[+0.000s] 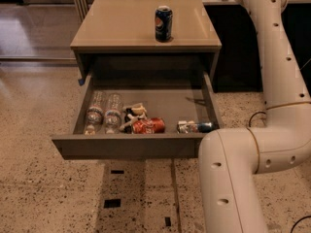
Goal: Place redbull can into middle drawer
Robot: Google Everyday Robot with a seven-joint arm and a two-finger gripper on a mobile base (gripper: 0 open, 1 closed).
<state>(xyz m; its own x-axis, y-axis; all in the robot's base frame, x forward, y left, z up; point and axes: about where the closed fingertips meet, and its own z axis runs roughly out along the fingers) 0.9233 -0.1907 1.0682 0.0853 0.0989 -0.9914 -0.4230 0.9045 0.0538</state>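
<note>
A slim silver-and-blue Red Bull can (194, 126) lies on its side at the front right of the open drawer (131, 147). A blue Pepsi can (164, 23) stands upright on the cabinet top (121, 28). My white arm (272, 57) rises along the right side and leaves the view at the top edge. The gripper itself is out of view past that edge, so nothing shows what it holds.
The drawer also holds two clear water bottles (103, 113) lying at the left, a snack bag (134, 112) and a red can (148, 125) on its side. My arm's elbow (233, 154) sits right next to the drawer's front right corner. Speckled floor (48, 193) lies around the cabinet.
</note>
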